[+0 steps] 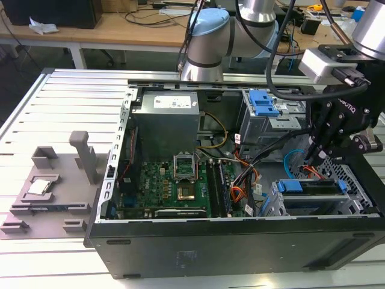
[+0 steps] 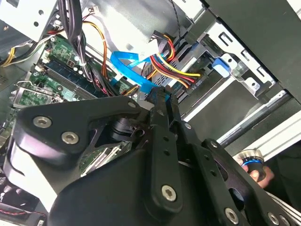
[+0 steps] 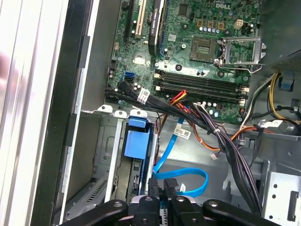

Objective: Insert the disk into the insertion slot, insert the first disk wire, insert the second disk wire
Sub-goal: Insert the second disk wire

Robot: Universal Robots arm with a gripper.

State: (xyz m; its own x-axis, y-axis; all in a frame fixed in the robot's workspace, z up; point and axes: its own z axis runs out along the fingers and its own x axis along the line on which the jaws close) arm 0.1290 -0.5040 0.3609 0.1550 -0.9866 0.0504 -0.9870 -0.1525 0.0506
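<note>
The disk (image 1: 313, 194) lies in its blue frame inside the insertion slot (image 1: 278, 208), the silver cage at the exterior view's right front corner of the open computer case. The frame's blue tab (image 3: 137, 141) shows in the first wrist view. My black gripper (image 1: 313, 155) hangs just above the disk's back end. In both wrist views its fingers (image 2: 160, 101) are shut on the connector of a looping blue flat wire (image 3: 188, 175). A bundle of red, yellow and black wires ends in a black plug (image 2: 194, 84) close beside the cage.
The motherboard (image 1: 174, 186) and silver power supply (image 1: 165, 117) fill the case's left half. A taller grey cage with blue latches (image 1: 264, 105) stands behind the gripper. Black cable bundles (image 3: 221, 136) cross beside the slot. A grey fixture (image 1: 51, 180) rests on the table outside the case.
</note>
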